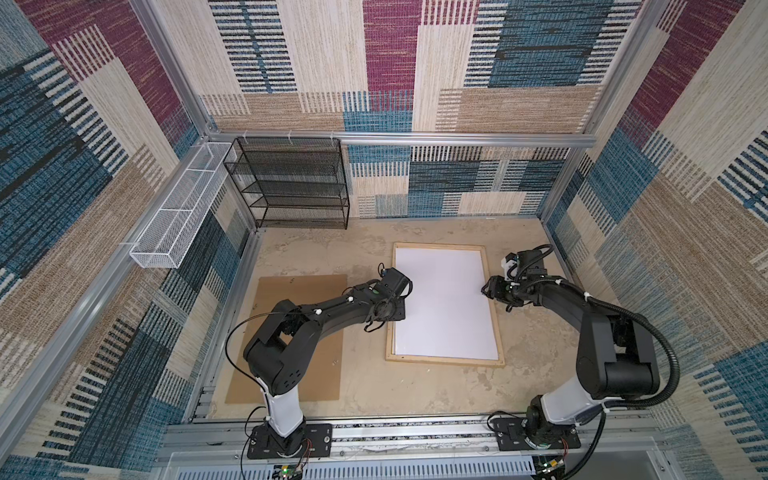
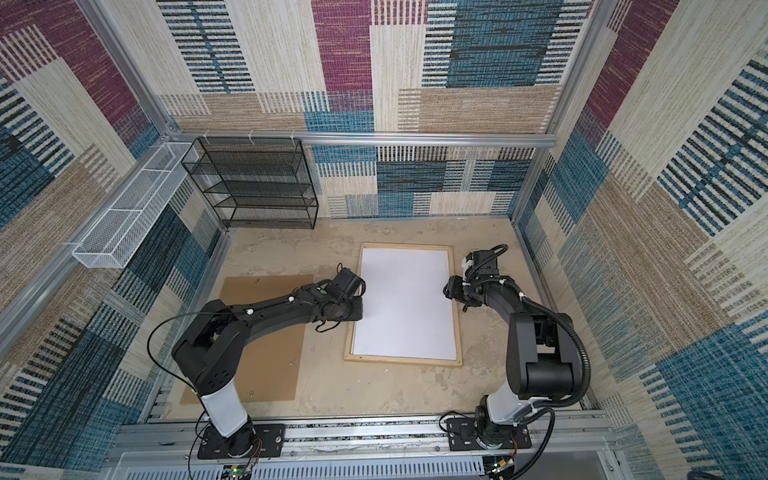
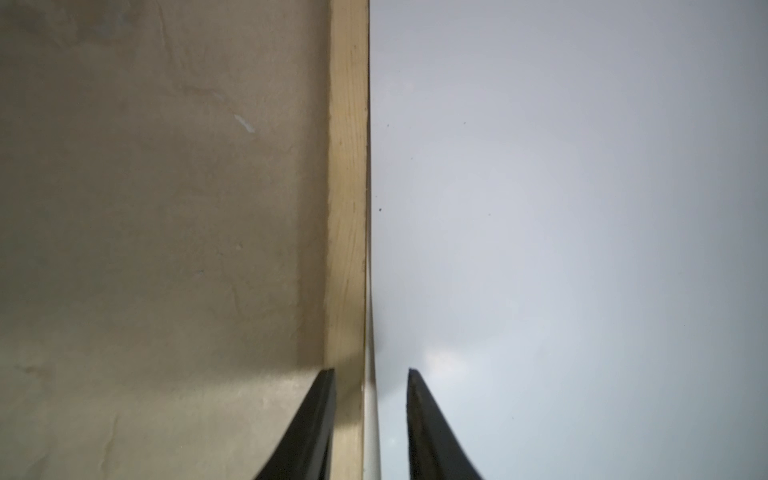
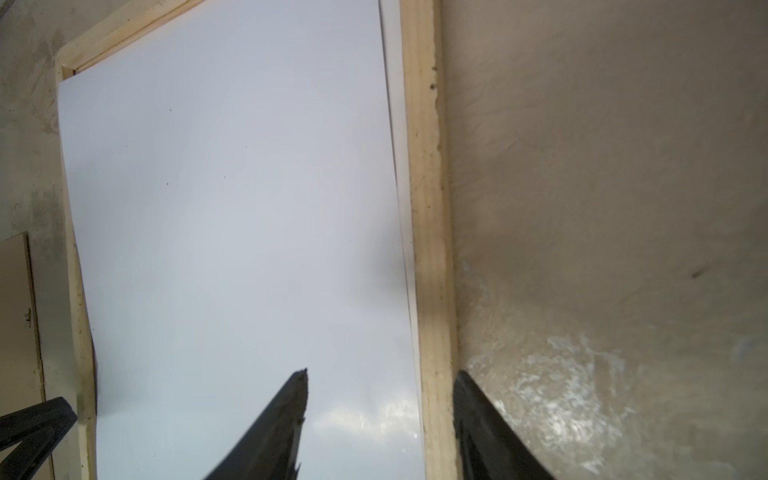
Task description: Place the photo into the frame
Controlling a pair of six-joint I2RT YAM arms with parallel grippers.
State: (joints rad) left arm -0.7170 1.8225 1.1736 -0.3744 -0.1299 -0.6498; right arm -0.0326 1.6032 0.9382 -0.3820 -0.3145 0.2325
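Nearly done: the photo (image 1: 446,303) lies white-back-up inside the frame (image 1: 444,361), centre-right in both top views; its left edge seems to ride up. Left tool (image 3: 370,372) and right tool (image 4: 382,371) straddle its sides, jaws apart, holding nothing.

We counted one frame (image 1: 444,360), one photo (image 1: 446,307), one brown backing board (image 1: 322,365), one black mesh rack (image 1: 291,183), one white wire basket (image 1: 178,216), and two hands: a left hand (image 3: 369,374) and a right hand (image 4: 382,372).

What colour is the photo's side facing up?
Plain white; the photo shows best in a top view.
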